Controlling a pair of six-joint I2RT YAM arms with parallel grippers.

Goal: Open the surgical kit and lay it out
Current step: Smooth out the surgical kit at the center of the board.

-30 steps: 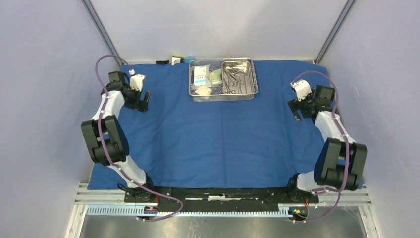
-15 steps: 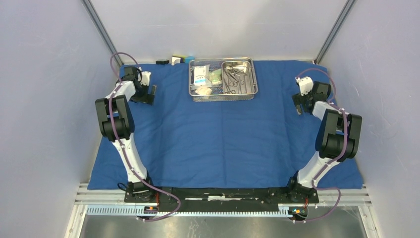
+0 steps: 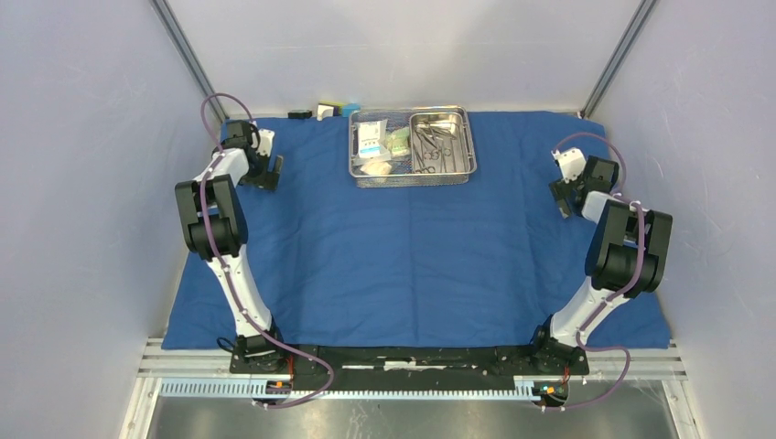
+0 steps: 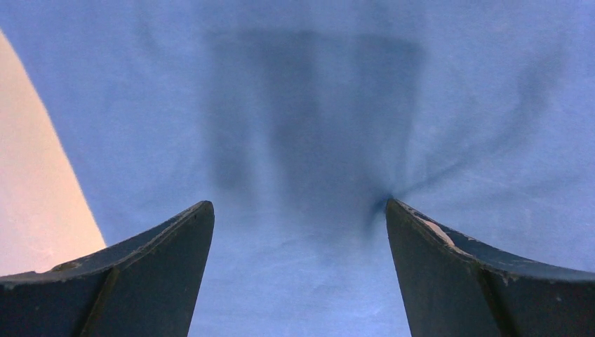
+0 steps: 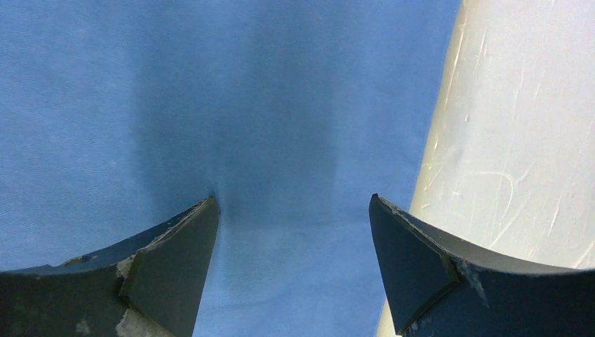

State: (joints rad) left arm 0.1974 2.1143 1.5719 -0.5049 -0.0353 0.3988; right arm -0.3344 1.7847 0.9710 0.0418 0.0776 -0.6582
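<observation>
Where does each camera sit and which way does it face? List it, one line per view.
Top external: above and behind the bases, looking down over the blue cloth and wire-mesh basket; the left arm and right arm show whole.
Left wrist: on the left arm, looking down at the cloth's left edge; left fingers open.
Right wrist: on the right arm, looking down at the cloth's right edge; right fingers open.
Shared: both wrist views show cloth meeting a pale surface.

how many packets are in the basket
3, all in the left half of the basket: white packet back left, green packet beside it by the pan, pale packet front left. Others may lie hidden beneath.
</observation>
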